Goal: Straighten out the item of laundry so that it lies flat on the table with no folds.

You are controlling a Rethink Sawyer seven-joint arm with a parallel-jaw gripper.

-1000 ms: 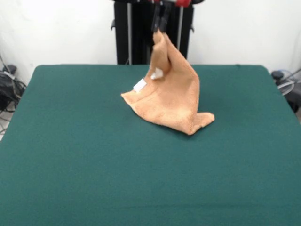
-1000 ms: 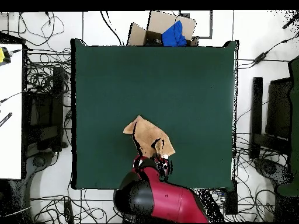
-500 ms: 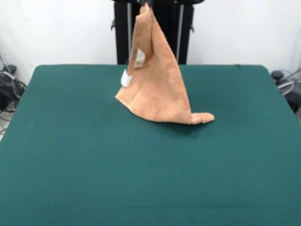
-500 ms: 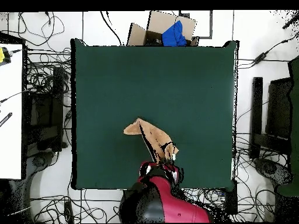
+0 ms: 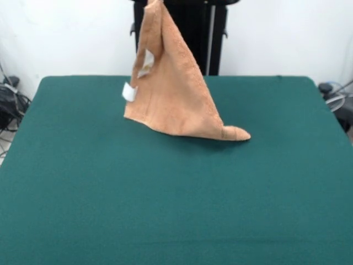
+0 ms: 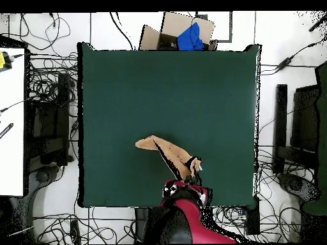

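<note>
Green felt covers the table (image 5: pixel 165 210), bare along its near edge in the front view. Beyond mid-table, nearer the far edge, the peach terry towel (image 5: pixel 171 88) hangs as a tall, taut triangle; one rolled corner touches the felt and a white tag (image 5: pixel 128 92) dangles at its side. Its peak runs out of the picture's top. Overhead, the red and black arm (image 6: pixel 182 220) reaches over the table's robot-side edge, its gripper (image 6: pixel 185 187) closed on the towel's raised end, holding it well above the table.
</note>
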